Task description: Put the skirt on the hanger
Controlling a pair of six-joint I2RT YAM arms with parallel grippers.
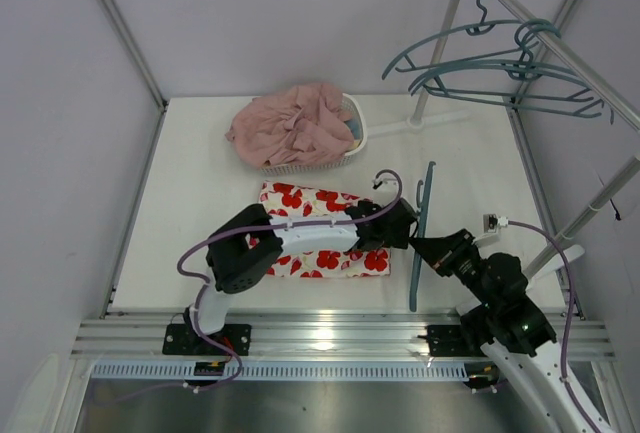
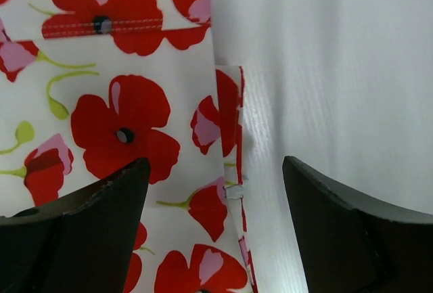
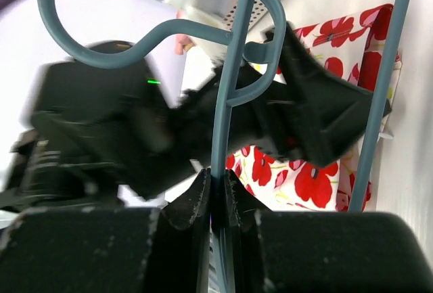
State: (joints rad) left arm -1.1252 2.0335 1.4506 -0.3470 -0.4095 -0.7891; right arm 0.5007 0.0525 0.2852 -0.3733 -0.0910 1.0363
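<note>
The skirt (image 1: 300,201), white with red flowers, lies flat on the table in front of the arms. My left gripper (image 1: 400,225) hovers over its right edge, open. In the left wrist view the skirt (image 2: 135,103) has its side seam between the two spread fingers of the left gripper (image 2: 215,164), and neither finger touches it. My right gripper (image 1: 425,248) is shut on the hanger (image 1: 424,203), which stands on edge just right of the skirt. Seen from the right wrist, the right gripper (image 3: 216,174) pinches the hanger (image 3: 223,103) on its shoulder bar to one side of the hook, with the skirt (image 3: 318,178) behind.
At the back a white basket (image 1: 355,128) holds a plain pink garment (image 1: 295,123). Two more teal hangers (image 1: 500,68) hang from a slanted rail (image 1: 560,48) at the upper right. Panel walls close both sides of the table (image 1: 200,203).
</note>
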